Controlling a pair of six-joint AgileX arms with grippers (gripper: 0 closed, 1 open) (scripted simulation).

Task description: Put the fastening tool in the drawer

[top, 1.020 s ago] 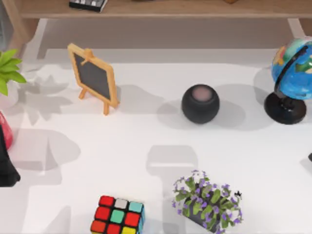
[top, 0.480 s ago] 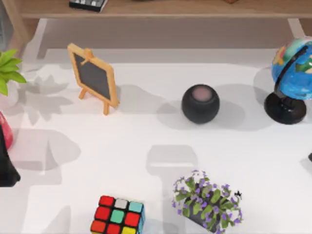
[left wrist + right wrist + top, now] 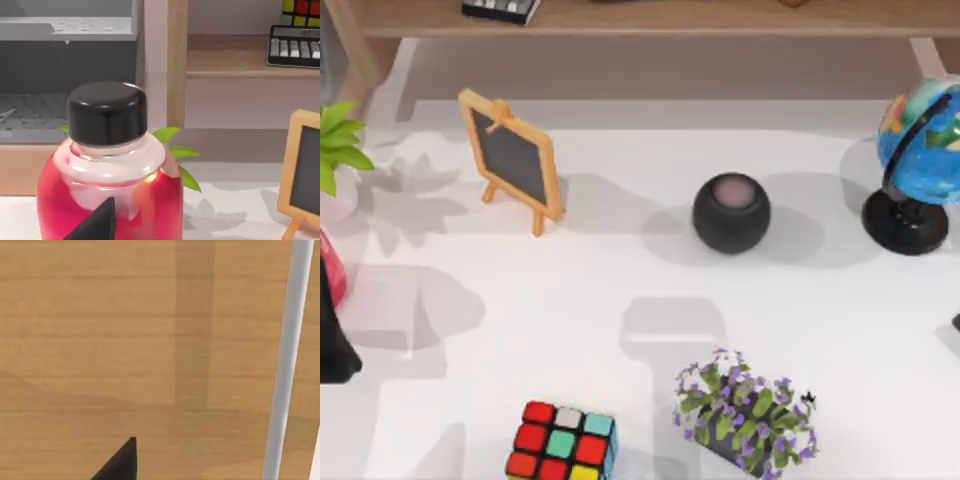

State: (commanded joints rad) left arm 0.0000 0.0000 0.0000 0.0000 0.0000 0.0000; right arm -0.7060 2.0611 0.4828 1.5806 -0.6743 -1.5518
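The left arm is at the left edge of the surface in the top view, where a dark part of it (image 3: 334,345) shows low down. One dark finger tip of the left tool (image 3: 95,222) shows in the left wrist view. The right wrist view shows one dark finger tip of the right tool (image 3: 120,462).

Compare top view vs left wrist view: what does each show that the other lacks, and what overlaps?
Top view alone: the dark round speaker, the globe at the table's right edge, the cube puzzle and the purple flower pot near the front edge.

Left wrist view alone: the red bottle's black cap, a grey open drawer behind it, and a second cube puzzle on the shelf.

Shared: the red bottle at the table's left edge, the small chalkboard easel, the green plant leaves, the wooden shelf and its keyboard.
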